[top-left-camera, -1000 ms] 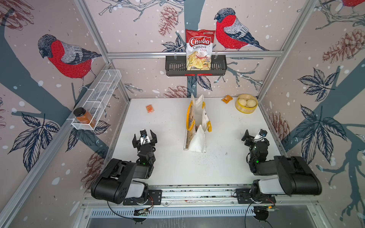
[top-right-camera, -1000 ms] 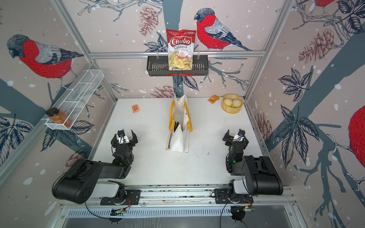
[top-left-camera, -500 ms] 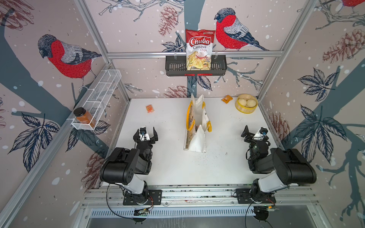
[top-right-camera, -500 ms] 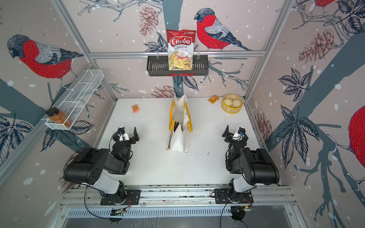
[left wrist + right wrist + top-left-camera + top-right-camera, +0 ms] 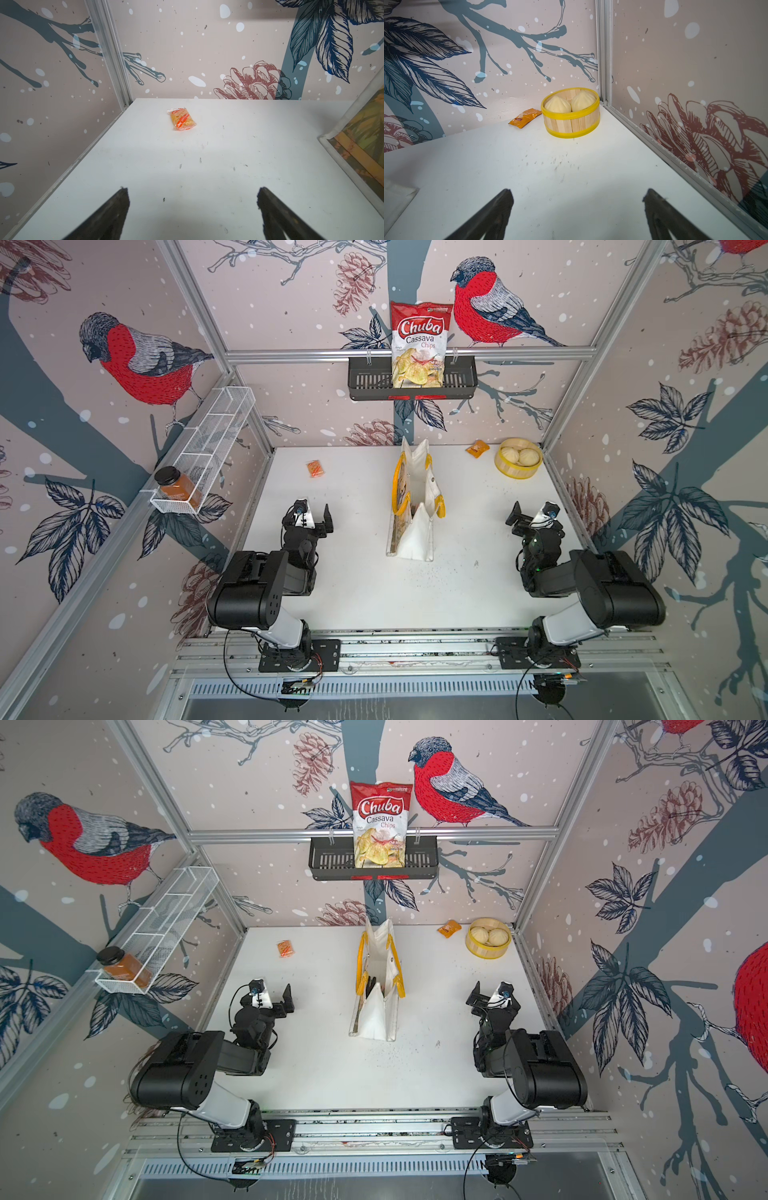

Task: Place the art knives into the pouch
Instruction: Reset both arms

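The pouch (image 5: pixel 419 526) (image 5: pixel 376 1011), white with yellow loop handles, stands upright mid-table in both top views. Its printed side (image 5: pixel 365 133) fills one edge of the left wrist view. Dark slim shapes (image 5: pixel 369 986) show inside its open mouth; I cannot tell whether they are the art knife. No art knife lies on the table. My left gripper (image 5: pixel 309 517) (image 5: pixel 271 999) (image 5: pixel 192 191) hovers left of the pouch, open and empty. My right gripper (image 5: pixel 535 519) (image 5: pixel 493 999) (image 5: pixel 576 192) is on the pouch's right, also open and empty.
An orange snack packet (image 5: pixel 316 468) (image 5: pixel 181 120) lies at the back left. An orange sachet (image 5: pixel 477 448) (image 5: pixel 525 118) and a bamboo steamer (image 5: pixel 518 472) (image 5: pixel 571 124) with two buns sit in the back right corner. A chips bag (image 5: pixel 417 348) stands in a dark basket on the back wall. A jar (image 5: pixel 178 488) rests on the left wall shelf.
Both arms have moved slightly toward the back wall. Both grippers stay open and empty. The pouch has not moved.
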Robot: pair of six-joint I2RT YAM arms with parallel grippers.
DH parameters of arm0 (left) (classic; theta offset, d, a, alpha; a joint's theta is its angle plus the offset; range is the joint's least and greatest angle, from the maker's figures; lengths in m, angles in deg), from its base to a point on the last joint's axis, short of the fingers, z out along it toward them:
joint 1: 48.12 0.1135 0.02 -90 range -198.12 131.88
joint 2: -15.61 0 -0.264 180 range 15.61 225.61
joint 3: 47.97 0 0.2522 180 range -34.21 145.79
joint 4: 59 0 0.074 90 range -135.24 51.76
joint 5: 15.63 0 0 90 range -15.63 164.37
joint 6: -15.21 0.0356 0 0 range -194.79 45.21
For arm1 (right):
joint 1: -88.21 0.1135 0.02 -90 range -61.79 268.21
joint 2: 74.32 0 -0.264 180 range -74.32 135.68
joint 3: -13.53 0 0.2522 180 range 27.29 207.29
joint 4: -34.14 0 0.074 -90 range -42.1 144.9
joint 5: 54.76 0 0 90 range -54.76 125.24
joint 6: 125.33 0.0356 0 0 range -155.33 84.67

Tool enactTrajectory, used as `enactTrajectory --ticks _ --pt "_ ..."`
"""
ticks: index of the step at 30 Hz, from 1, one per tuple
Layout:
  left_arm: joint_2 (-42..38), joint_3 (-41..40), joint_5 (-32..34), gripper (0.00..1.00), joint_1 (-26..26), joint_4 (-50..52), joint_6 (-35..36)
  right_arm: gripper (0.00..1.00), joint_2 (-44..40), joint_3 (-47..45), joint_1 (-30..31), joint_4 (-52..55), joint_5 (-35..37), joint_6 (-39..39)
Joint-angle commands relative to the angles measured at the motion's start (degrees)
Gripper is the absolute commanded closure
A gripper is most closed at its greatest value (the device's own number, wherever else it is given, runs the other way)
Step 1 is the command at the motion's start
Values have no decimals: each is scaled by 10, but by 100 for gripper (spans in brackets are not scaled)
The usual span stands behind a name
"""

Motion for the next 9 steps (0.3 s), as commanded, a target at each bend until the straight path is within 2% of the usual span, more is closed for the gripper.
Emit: enactTrajectory --ticks 1,9 --pt "-1 3 7 4 1 2 -5 0 1 2 1 0 10 0" --pt "-2 4 6 4 0 2 -4 0 1 2 1 0 10 0"
